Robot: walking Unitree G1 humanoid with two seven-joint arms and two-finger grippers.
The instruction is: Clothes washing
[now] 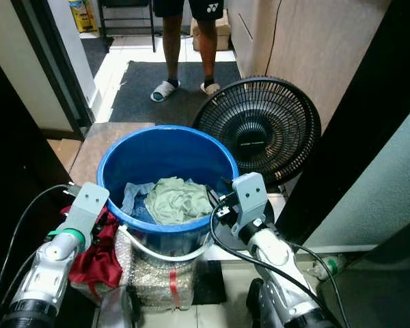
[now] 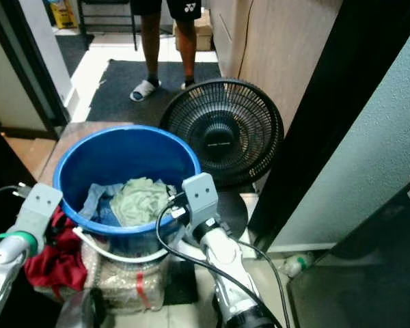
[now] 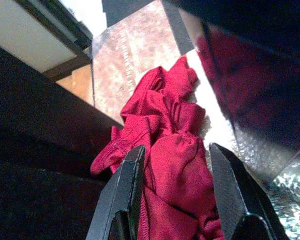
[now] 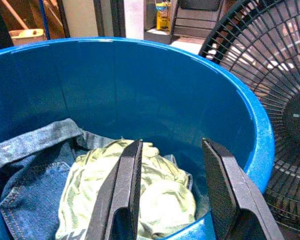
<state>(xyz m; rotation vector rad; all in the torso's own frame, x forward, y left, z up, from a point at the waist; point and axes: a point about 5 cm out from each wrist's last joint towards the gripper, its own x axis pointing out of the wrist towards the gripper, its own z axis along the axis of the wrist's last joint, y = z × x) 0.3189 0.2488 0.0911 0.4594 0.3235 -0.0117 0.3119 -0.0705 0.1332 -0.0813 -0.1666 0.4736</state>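
- Laundry is seen in three pieces: a green cloth (image 1: 178,199) and jeans (image 4: 30,165) lie inside the blue bucket (image 1: 165,147), and a red cloth (image 1: 99,256) is heaped outside it, against the bucket's left side.
- Denim seams and a waistband are made out in the right wrist view; in the eye views the jeans appear merely as a blue fold beside the green cloth.
- One bucket is counted, with a white handle (image 1: 160,251) hanging at its front; it is set on a glittery bundle (image 1: 154,280).
- The left gripper (image 3: 177,190) is held open just over the red cloth, one finger on each side of a fold, nothing clamped.
- The right gripper (image 4: 172,185) is held open above the bucket's near rim, pointed at the green cloth.
- One black fan (image 1: 258,126) stands just behind the bucket to the right.
- One person's legs (image 1: 186,48) in sandals are seen on a dark mat (image 1: 154,92) further back.
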